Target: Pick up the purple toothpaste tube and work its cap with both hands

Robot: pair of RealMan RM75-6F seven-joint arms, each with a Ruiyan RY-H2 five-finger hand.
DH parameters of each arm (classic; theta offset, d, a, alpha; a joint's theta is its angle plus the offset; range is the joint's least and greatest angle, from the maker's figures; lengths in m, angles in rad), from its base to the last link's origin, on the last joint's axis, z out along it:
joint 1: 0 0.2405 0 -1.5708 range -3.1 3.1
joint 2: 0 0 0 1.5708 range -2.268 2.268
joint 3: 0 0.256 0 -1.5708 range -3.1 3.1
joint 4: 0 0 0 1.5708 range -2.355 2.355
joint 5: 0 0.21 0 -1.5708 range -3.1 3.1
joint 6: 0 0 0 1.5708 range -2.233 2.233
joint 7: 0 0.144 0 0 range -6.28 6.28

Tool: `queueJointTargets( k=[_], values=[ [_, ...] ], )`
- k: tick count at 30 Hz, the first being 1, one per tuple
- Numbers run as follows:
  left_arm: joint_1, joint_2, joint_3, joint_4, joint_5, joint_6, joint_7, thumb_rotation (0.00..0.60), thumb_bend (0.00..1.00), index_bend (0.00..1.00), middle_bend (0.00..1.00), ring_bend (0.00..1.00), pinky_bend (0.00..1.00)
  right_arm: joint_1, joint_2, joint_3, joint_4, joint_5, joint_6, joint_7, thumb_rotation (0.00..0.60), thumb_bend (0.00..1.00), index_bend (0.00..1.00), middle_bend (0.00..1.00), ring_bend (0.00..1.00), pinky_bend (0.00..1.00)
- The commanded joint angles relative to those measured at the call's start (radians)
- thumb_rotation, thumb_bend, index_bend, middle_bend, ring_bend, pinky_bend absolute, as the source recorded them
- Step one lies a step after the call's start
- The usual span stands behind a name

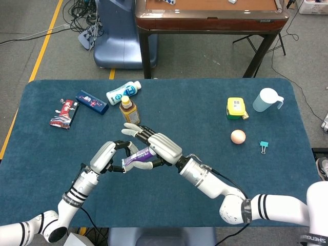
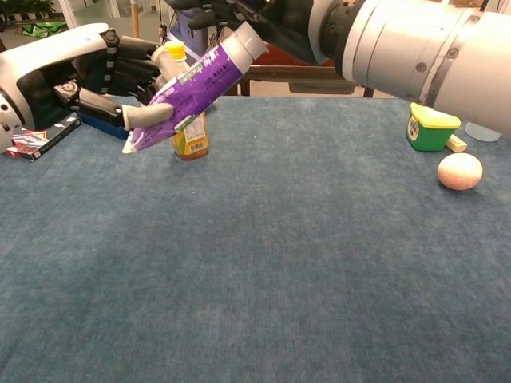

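Holding purple plastic toothpaste tube (image 2: pixel 185 93) by its tail in left hand (image 2: pixel 88 76) | tube slants up toward right hand (image 1: pixel 158 147) | right fingers spread open near white cap (image 2: pixel 243 41)

Both arms are glossy white with black bands near the wrists. The left hand (image 1: pixel 106 156) and right hand (image 1: pixel 161 147) have silver-grey backs, black linkages and pale fingertips (image 2: pixel 137 116).

egg (image 1: pixel 238 136), green tub (image 1: pixel 235 108), clear jug (image 1: pixel 266 100)
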Motion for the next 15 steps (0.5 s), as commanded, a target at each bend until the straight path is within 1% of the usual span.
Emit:
queueJointTargets(
  k=[1, 8, 15],
  values=[
    [-0.001, -0.001, -0.002, -0.001, -0.002, -0.001, -0.001, 0.600, 0.57, 0.68, 0.79, 0.55, 0.40, 0.002, -0.014, 0.007, 0.008, 0.004, 0.010, 0.005, 0.089, 0.00, 0.00, 0.00, 0.00, 0.00],
    [0.001, -0.001, -0.008, 0.001, -0.007, 0.004, -0.014, 0.600, 0.57, 0.68, 0.79, 0.55, 0.40, -0.003, -0.048, 0.015, 0.034, 0.006, 0.033, 0.053, 0.087, 0.00, 0.00, 0.00, 0.00, 0.00],
    [0.003, 0.001, -0.009, 0.006, -0.004, 0.008, -0.028, 0.600, 0.57, 0.68, 0.80, 0.55, 0.40, -0.012, -0.065, 0.017, 0.058, -0.015, 0.045, 0.175, 0.089, 0.00, 0.00, 0.00, 0.00, 0.00]
  ],
)
